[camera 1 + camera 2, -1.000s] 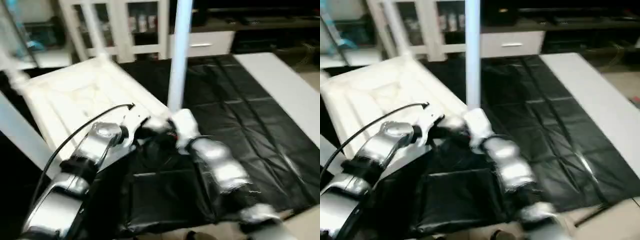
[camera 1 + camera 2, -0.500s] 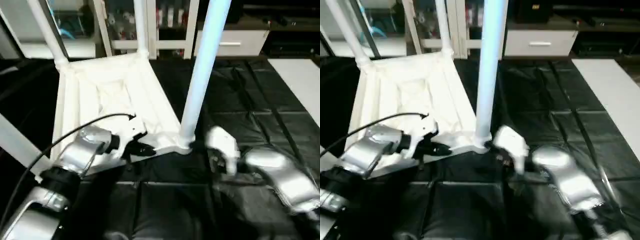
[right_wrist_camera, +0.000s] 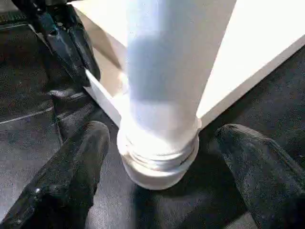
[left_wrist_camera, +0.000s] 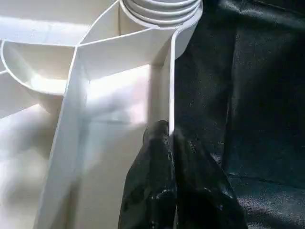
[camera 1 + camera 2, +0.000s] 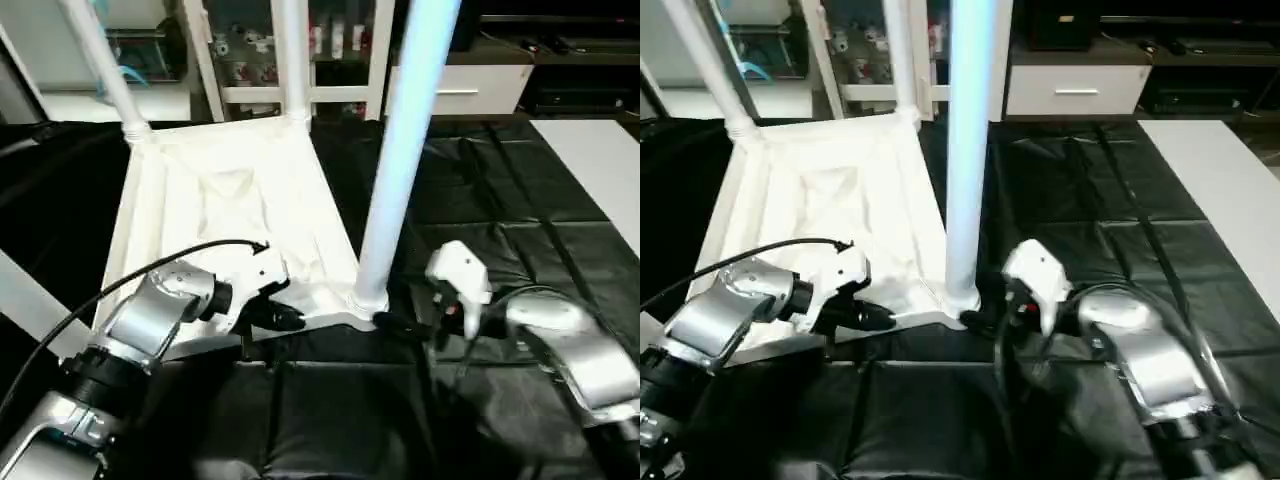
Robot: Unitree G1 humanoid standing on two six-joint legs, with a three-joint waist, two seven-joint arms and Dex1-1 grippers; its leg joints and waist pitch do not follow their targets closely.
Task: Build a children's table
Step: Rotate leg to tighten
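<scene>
The white tabletop point(image 5: 230, 200) lies upside down on the black-covered work table, ribs facing up. Two white legs point(image 5: 100, 60) stand in its far corners. A third leg point(image 5: 400, 150) rises from the near right corner socket point(image 3: 159, 167). A fourth leg point(image 5: 30, 300) slants past the near left corner. My left gripper point(image 5: 285, 318) is shut on the tabletop's thin near rim point(image 4: 170, 95), just left of that socket. My right gripper point(image 3: 163, 131) is open, with one finger point(image 3: 81, 157) on each side of the near right leg's base, not touching it.
The black cover point(image 5: 500, 200) spreads to the right of the tabletop. A white board point(image 5: 600, 160) lies along its right edge. White shelving point(image 5: 250, 60) and a drawer unit point(image 5: 470, 90) stand behind. A black cable point(image 5: 150, 275) arcs over my left forearm.
The head camera has swung and tilted, so the whole picture has shifted. My right arm has shifted slightly at the near right leg's base and is still moving. The left gripper keeps its hold.
</scene>
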